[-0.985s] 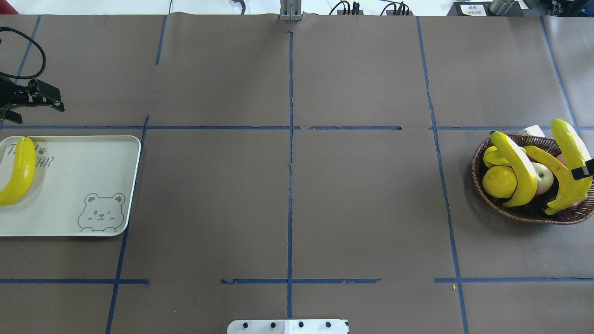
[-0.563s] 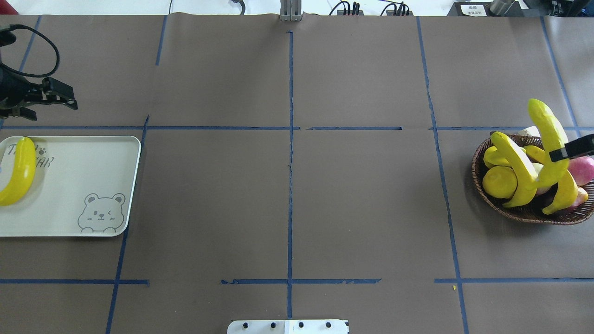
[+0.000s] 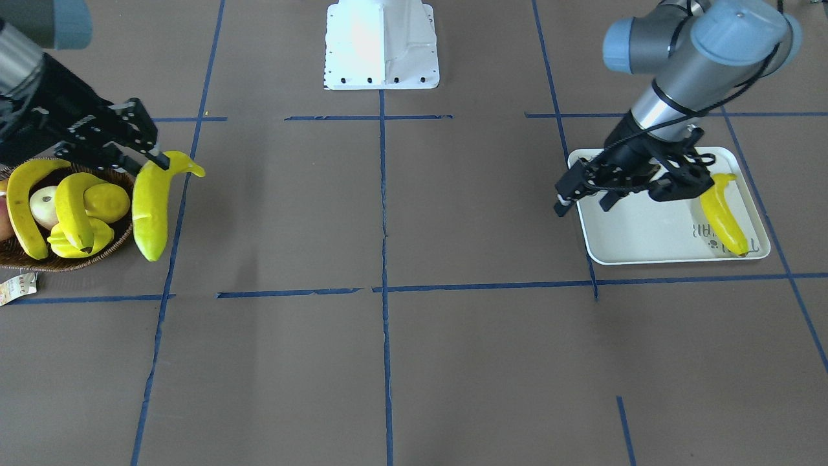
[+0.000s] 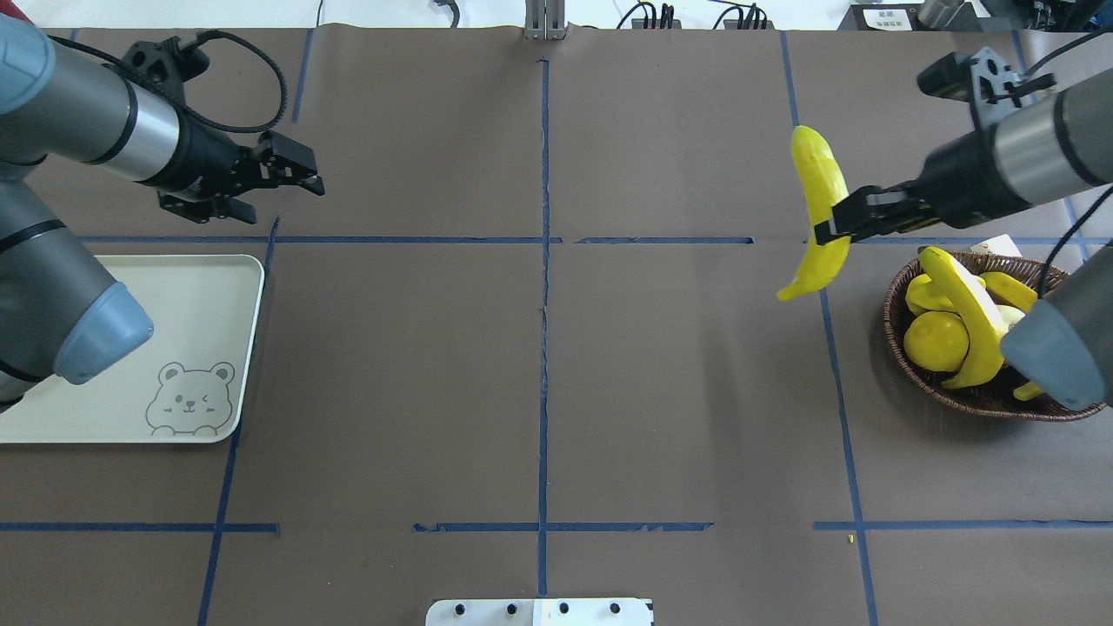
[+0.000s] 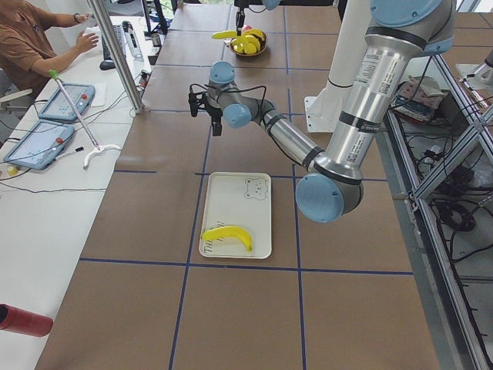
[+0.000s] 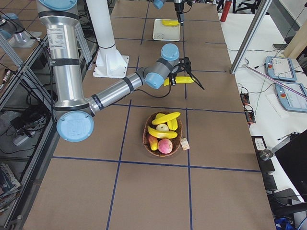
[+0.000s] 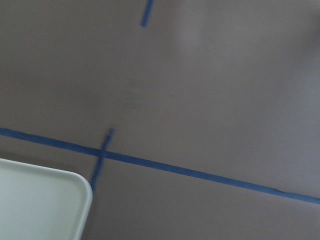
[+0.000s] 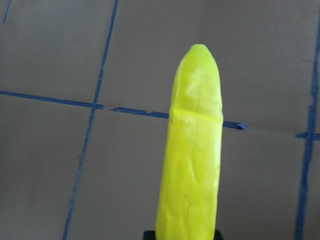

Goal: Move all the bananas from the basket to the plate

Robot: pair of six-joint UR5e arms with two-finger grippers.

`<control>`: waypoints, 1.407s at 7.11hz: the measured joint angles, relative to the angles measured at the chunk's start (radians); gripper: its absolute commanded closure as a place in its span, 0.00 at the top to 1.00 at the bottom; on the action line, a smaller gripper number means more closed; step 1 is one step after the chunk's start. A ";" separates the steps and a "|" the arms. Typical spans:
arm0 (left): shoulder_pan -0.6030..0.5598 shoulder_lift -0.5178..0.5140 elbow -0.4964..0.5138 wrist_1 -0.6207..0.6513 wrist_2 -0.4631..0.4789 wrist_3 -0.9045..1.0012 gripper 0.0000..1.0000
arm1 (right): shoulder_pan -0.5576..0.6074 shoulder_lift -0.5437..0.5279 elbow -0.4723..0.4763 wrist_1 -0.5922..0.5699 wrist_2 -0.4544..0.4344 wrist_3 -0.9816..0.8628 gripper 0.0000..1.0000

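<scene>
My right gripper (image 4: 828,228) is shut on a yellow banana (image 4: 821,209) and holds it in the air to the left of the wicker basket (image 4: 956,396); the banana fills the right wrist view (image 8: 192,165). Two more bananas (image 3: 22,207) (image 3: 74,207) lie in the basket (image 3: 65,265). My left gripper (image 3: 582,206) is open and empty, above the table just off the white bear plate's (image 3: 647,226) edge. One banana (image 3: 721,217) lies on the plate. In the overhead view my left arm hides it, and the plate (image 4: 174,304) shows bare.
The basket also holds a round lemon (image 3: 107,200), a ridged starfruit (image 3: 71,249), a pale apple (image 3: 44,204) and a red fruit (image 6: 165,145). A paper tag (image 3: 16,288) lies by the basket. The robot base (image 3: 381,45) stands at the table's near edge.
My right gripper has lifted the banana out of the basket and carried it left, past the basket's rim. My left arm has swung right and now covers the plate's banana in the overhead view.
</scene>
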 measured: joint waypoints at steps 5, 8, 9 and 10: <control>0.114 -0.105 0.093 -0.466 0.051 -0.342 1.00 | -0.351 0.223 0.010 0.001 -0.355 0.311 0.01; 0.192 -0.161 0.096 -0.485 0.086 -0.350 1.00 | -0.428 0.271 0.005 -0.001 -0.388 0.318 0.01; 0.219 -0.175 0.099 -0.486 0.088 -0.349 1.00 | -0.438 0.279 0.005 -0.002 -0.389 0.318 0.01; 0.242 -0.188 0.106 -0.486 0.089 -0.347 1.00 | -0.443 0.283 0.005 -0.002 -0.389 0.318 0.01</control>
